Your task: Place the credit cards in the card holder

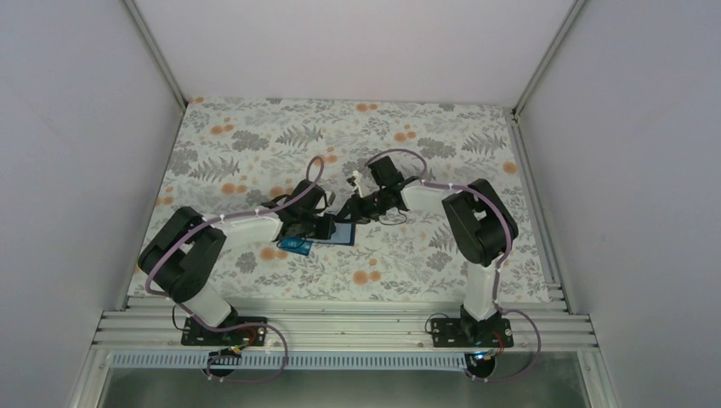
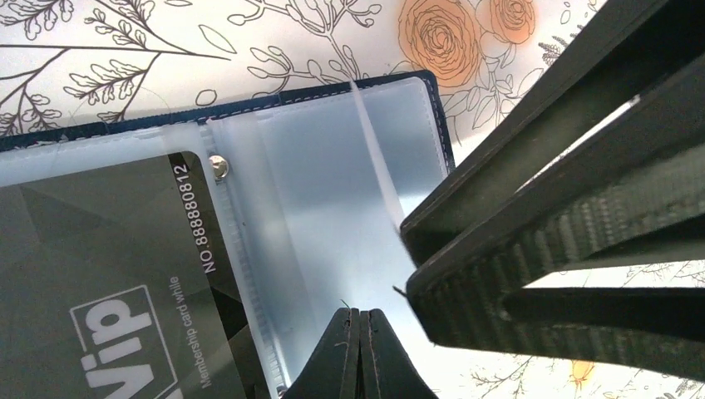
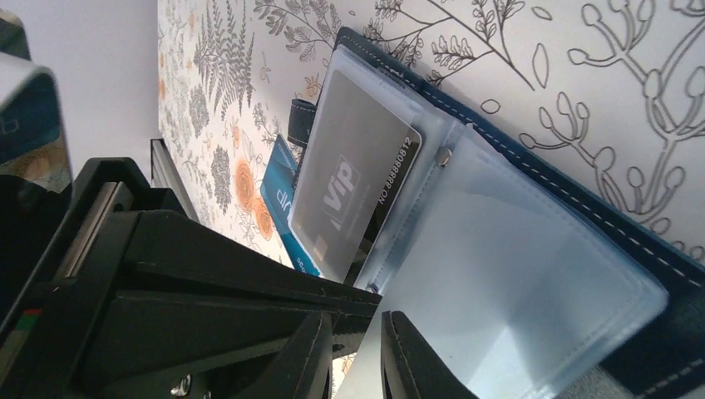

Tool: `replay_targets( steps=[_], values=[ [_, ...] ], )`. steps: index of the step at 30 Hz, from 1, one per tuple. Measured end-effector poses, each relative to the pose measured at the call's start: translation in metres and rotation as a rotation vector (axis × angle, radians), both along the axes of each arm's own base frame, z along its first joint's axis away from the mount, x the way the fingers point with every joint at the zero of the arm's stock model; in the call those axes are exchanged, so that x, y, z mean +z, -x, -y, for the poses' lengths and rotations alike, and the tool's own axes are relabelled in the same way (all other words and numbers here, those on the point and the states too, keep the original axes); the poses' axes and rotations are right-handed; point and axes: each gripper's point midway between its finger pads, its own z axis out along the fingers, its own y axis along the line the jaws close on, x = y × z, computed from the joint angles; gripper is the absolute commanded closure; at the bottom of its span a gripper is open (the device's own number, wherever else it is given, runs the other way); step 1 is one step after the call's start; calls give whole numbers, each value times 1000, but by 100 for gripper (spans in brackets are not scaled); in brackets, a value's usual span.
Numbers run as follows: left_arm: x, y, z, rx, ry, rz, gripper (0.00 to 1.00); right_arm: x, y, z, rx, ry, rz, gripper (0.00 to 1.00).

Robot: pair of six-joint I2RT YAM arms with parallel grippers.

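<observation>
Floral-print desk (image 1: 255,136), white-walled bay. Card holder (image 3: 532,274) lies open between both tools: stiff navy cover, limp, slick clear sleeves. Right tool (image 3: 359,341) is part open at the sleeves. Left tool (image 2: 362,349) is pressed together at the sleeve edge. Black VIP card (image 3: 349,191), left of it, looks thin, rigid and slippery; grip it by its edges. Teal card (image 3: 278,187) lies beyond.

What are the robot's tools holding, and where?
The left tool pinches a clear sleeve edge of the open card holder; the right tool holds nothing yet.
</observation>
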Motion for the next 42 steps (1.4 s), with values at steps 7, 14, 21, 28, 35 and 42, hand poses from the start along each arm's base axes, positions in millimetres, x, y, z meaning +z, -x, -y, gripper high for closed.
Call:
replay_targets(
  steps=[7,14,21,28,35,42],
  values=[
    [-1,0,0,6,0,-5,98,5,-5,17,-66,68,50,82],
    [-8,4,-3,7,-11,-20,98,-2,-6,36,-130,136,65,82],
    [-8,4,-3,8,-11,-21,98,-15,4,41,-132,152,16,75],
    [-9,4,-3,9,-11,-21,98,-26,11,37,-116,147,-30,84],
    [-7,4,-5,14,-18,-17,98,-26,12,36,-109,140,-35,89],
    [6,4,-10,26,-23,6,98,-28,15,35,-101,134,-50,95]
  ],
)
